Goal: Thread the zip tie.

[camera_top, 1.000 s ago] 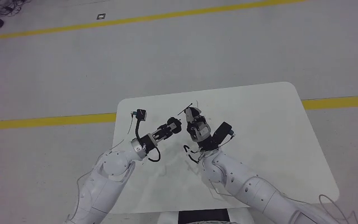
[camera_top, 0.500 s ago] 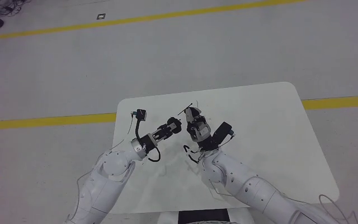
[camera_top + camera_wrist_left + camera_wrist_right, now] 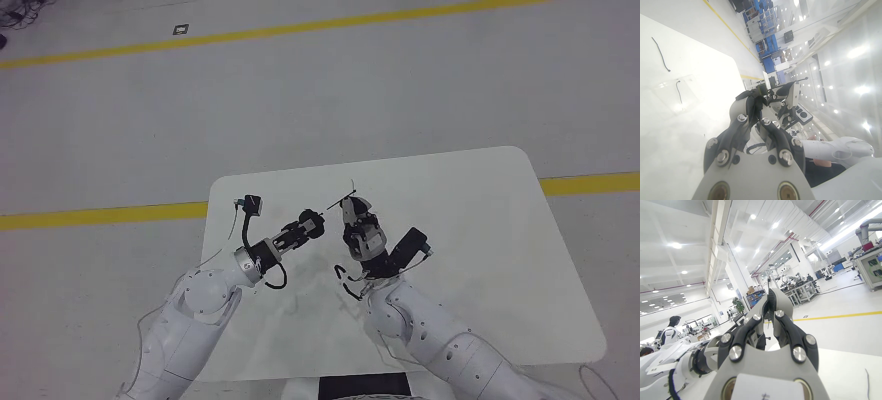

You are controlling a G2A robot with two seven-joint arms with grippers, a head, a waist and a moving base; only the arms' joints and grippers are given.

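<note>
Right tool (image 3: 770, 294) is clamped tight on the zip tie (image 3: 768, 323). The strap is pinched btwn the pads w/ the head end poking out past the tips. Gripping that near the end prob. keeps the head stiff & presented as a steady target instead of flopping. In top view the right tool (image 3: 351, 210) sits raised over the desk (image 3: 480, 250), w/ the zip tie (image 3: 340, 198) angled out toward the far edge.

Left tool (image 3: 753, 98) points at it. From above, the left tool (image 3: 311, 227) is just beside the right one, w/ a small gap btwn them. Its fingers are drawn together, and a dark strand (image 3: 734, 153) runs btwn them back toward the palm. That's likely the strap end meant for feeding, but can't confirm. Judging by the gap, this is the line-up stage and nothing is through the head yet. Next move prob. needs a fine approach along the head's opening, since a thin tip bends off-axis easily.

Room: both tools work over the desk's far left part, so the far edge is close beyond the tips. Broad bare desk lies to the robot's right for any repositioning.

Other items:
- A spare tie (image 3: 660, 55) lies flat on the desk.
- A second tie (image 3: 679, 92) rests in a clear tray (image 3: 689, 89).
- A loose strap (image 3: 867, 378) lies on the desk in the right wrist view.

All are well apart from the tools, so snag risk looks low.
</note>
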